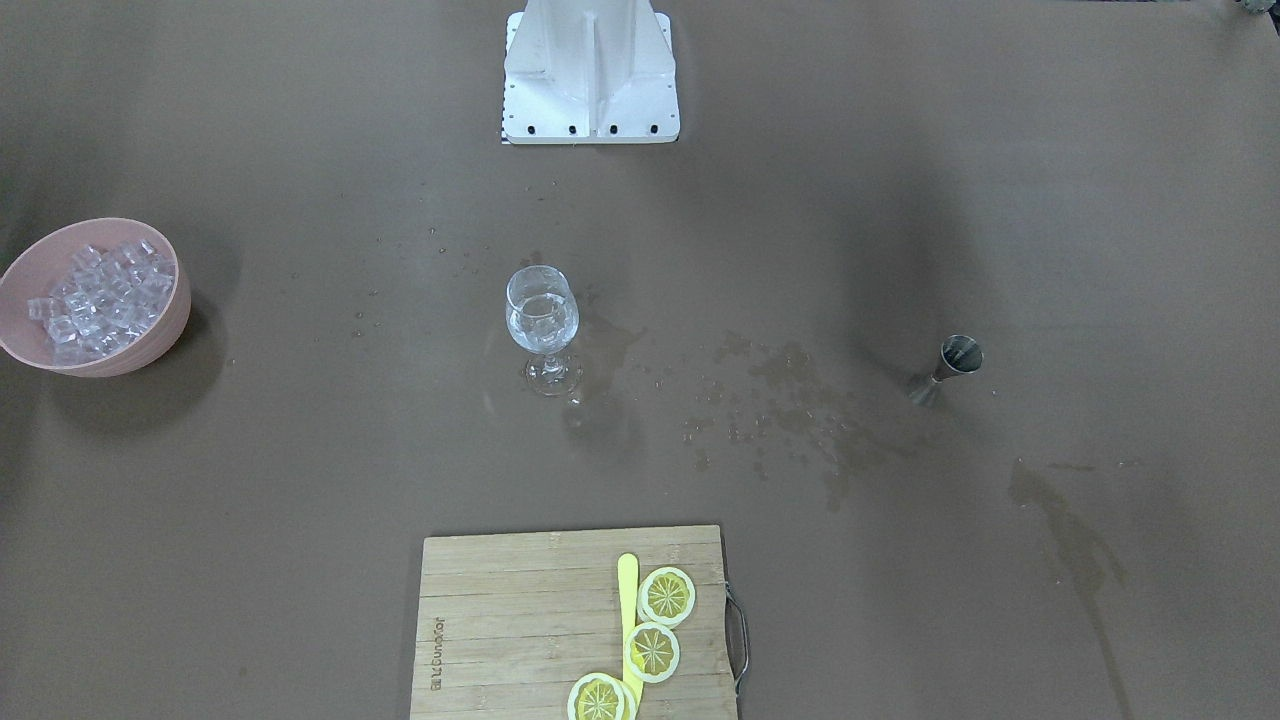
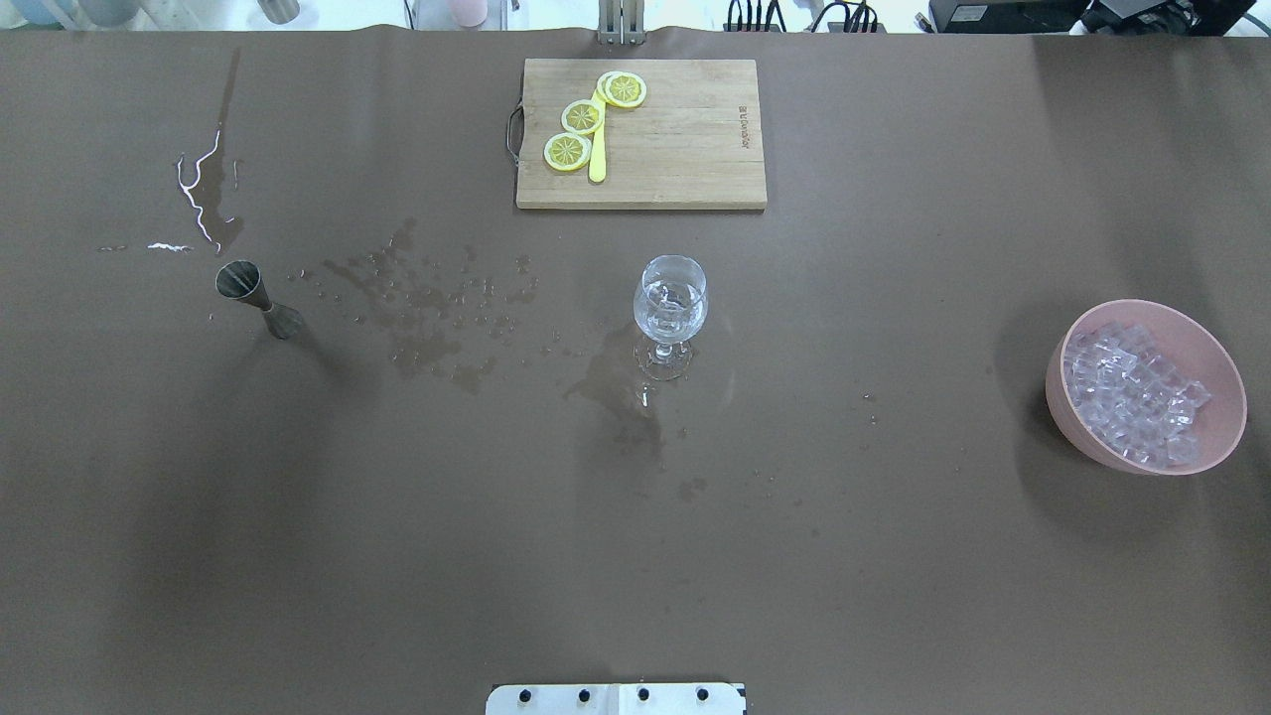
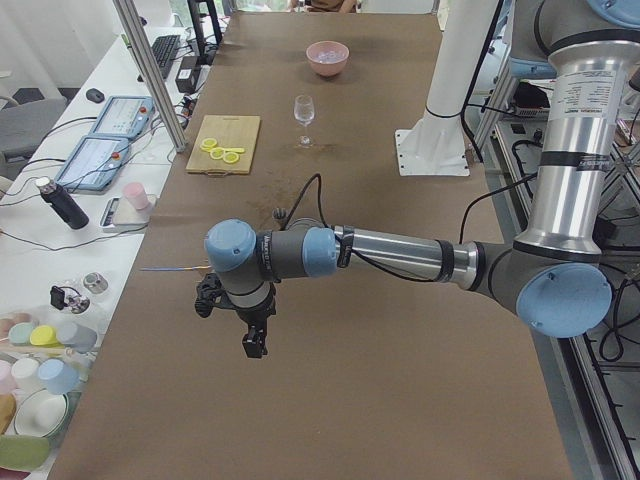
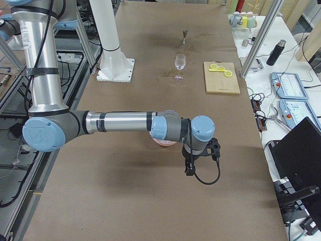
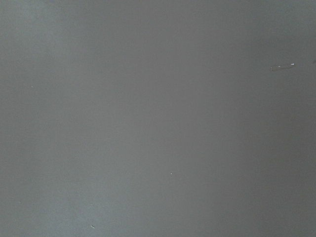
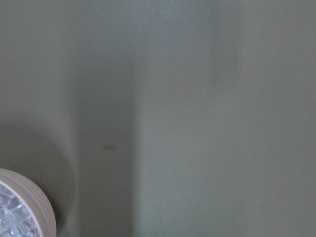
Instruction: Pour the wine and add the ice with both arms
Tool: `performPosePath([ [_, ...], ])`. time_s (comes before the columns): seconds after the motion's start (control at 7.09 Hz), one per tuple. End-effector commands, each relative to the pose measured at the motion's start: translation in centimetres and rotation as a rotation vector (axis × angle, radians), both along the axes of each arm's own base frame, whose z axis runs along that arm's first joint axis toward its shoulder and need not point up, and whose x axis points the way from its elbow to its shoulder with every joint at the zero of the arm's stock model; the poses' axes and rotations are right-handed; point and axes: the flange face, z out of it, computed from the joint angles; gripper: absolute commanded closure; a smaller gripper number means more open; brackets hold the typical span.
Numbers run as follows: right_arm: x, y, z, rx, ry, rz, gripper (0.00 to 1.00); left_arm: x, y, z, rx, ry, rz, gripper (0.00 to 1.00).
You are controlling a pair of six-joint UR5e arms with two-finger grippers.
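brown paper-covered table (image 2: 894,556), blotched with dark wet stains (image 2: 427,308) between its middle and the robot's left side. left arm (image 3: 400,255) stretched out level over the table's left end, left gripper (image 3: 253,340) hanging fingers-down above bare paper, clear of everything; open or closed, cannot tell. right arm (image 4: 120,122) stretched the same way over the right end, right gripper (image 4: 189,169) pointing down just beside the bowl, holding nothing visible; jaw state likewise impossible to tell. white pedestal (image 1: 590,70) at the robot's edge. wooden cutting board (image 2: 685,149) at the far edge, opposite the pedestal. pink bowl (image 2: 1077,427) well to the robot's right, filled with ice (image 2: 1132,397), small clear cubes heaped together. wine glass (image 2: 671,298) upright at mid-table, between board and pedestal, holding a little clear wine (image 2: 670,313) in its bowl. steel jigger (image 2: 253,298) standing well to the left of the glass. three lemon slices (image 2: 583,116) on the board beside a flat yellow stick (image 2: 597,159).
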Motion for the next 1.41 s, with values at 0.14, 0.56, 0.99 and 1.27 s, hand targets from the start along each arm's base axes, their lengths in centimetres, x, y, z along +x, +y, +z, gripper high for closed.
performPosePath([
  [0.14, 0.32, 0.53, 0.50, -0.012, 0.004, 0.002, 0.00, -0.26, -0.28, -0.55, 0.006, -0.001, -0.005, 0.02],
  [0.56, 0.33, 0.59, 0.50, -0.010, 0.006, 0.002, 0.00, -0.26, -0.42, -0.71, 0.010, -0.001, -0.004, 0.02],
  [0.99, 0.34, 0.43, 0.33, -0.006, 0.006, 0.002, 0.00, -0.26, -0.41, -0.57, 0.006, -0.001, -0.005, 0.02],
  [1.27, 0.33, 0.57, -0.23, 0.005, 0.006, 0.002, 0.00, -0.26, -0.41, -0.49, 0.004, -0.001, -0.005, 0.02],
])
